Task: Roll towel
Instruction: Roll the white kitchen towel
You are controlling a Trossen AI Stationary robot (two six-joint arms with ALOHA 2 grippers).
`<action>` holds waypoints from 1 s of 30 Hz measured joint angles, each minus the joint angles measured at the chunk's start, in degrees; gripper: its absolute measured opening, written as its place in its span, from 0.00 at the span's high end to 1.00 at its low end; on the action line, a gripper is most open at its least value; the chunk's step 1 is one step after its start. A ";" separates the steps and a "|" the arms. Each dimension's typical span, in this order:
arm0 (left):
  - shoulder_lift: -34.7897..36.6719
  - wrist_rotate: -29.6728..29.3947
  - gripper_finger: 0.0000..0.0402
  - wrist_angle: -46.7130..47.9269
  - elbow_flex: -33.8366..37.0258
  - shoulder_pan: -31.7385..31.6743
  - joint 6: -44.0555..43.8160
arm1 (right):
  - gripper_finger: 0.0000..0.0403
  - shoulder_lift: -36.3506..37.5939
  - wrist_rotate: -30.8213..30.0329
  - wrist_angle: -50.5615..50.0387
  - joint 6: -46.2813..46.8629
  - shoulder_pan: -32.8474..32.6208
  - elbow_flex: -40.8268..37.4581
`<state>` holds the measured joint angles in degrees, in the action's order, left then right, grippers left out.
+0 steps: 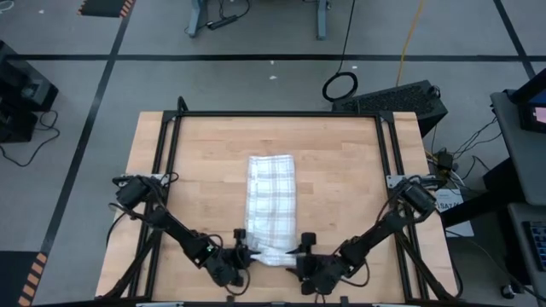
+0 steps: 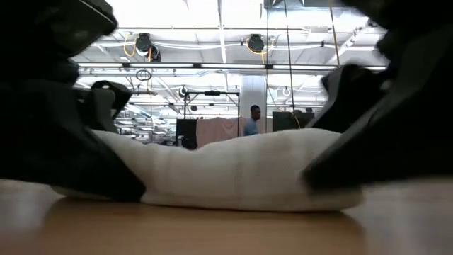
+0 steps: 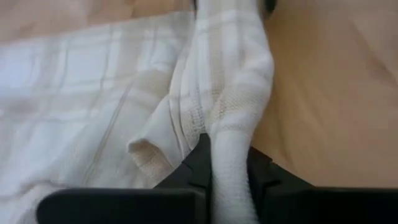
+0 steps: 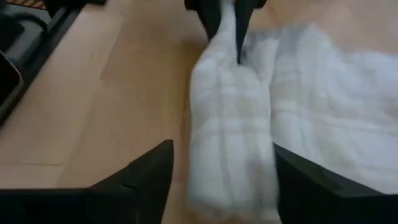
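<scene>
Your left hand (image 1: 242, 254) pinches the towel (image 1: 271, 196)'s rolled near end on the bench (image 1: 205, 162); your right hand (image 1: 296, 256) straddles that roll, fingers spread.

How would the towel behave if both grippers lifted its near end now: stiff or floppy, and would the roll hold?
Probably floppy: the towel bunches and creases where the left gripper pinches it. Likely light, being thin cloth lying flat. The started roll looks loose between the right gripper fingers, so it may unroll or sag if lifted.
</scene>
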<state>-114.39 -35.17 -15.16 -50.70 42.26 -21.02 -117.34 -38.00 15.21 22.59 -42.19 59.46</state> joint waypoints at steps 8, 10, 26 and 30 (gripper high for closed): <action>6.83 7.77 0.90 6.08 0.11 -2.88 -14.65 | 0.36 6.41 -11.19 -0.57 -4.47 -7.46 0.13; 7.07 9.24 0.91 5.80 0.07 -3.59 -16.42 | 0.36 5.02 -11.96 4.49 -8.51 -8.32 0.13; 7.26 25.70 0.90 -0.68 -0.15 -8.26 -26.83 | 0.36 -6.16 -12.30 18.36 -23.60 -4.04 0.11; 7.26 24.92 0.90 -0.86 -0.15 -8.13 -28.22 | 0.38 -6.16 -9.59 15.75 -20.63 -2.65 0.13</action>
<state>-107.13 -10.25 -16.02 -50.85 34.13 -49.23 -123.50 -47.58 30.96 1.96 -44.84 59.59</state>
